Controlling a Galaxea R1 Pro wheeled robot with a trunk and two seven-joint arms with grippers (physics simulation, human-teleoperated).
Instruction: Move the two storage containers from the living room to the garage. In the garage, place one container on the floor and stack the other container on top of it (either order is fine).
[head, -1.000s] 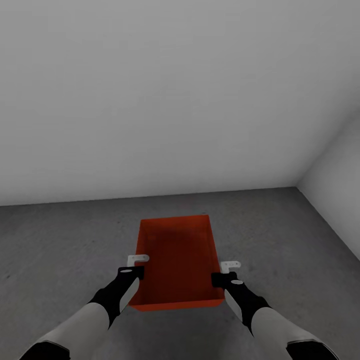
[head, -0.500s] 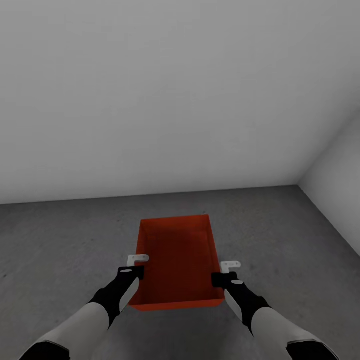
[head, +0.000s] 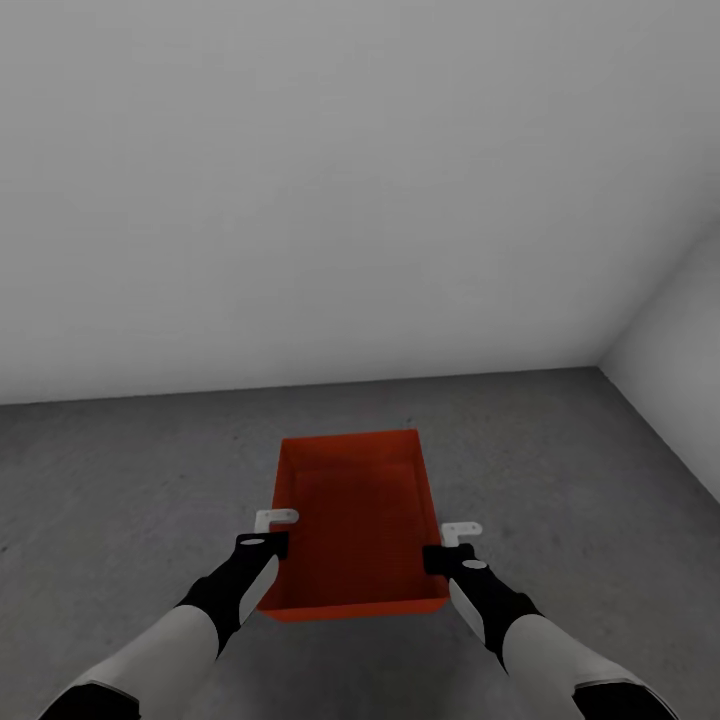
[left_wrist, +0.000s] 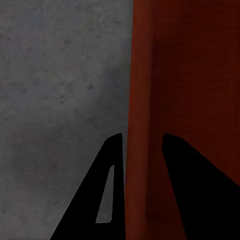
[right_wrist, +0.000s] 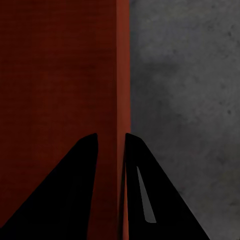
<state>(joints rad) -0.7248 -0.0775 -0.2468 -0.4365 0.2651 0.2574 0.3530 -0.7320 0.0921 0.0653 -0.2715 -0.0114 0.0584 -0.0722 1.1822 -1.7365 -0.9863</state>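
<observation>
My left gripper (head: 274, 531) is clamped on the left long wall of the storage container (head: 352, 520), one finger inside and one outside; from my left wrist camera the two dark fingers (left_wrist: 102, 200) straddle that red-orange wall (left_wrist: 145, 100) with only the wall's thickness between them. My right gripper (head: 452, 541) does the same on the right long wall, and my right wrist camera shows its fingers (right_wrist: 150, 200) pinching the thin upright wall (right_wrist: 122, 75), the bin's inside to one side and bare concrete to the other. Both grips sit toward the near end of the bin.

In the head view the storage container lies straight ahead of me at 12 o'clock, open top up, long axis running away from me, held between my two black-and-white forearms. I cannot tell whether its base touches the ground or hangs just above it.

Around it spreads the floor (head: 120, 480), dark grey and speckled. Beyond, at 12 o'clock, stands a plain light-grey wall (head: 300, 200), and at 2 o'clock a second wall (head: 680, 370) meets it in a corner.
</observation>
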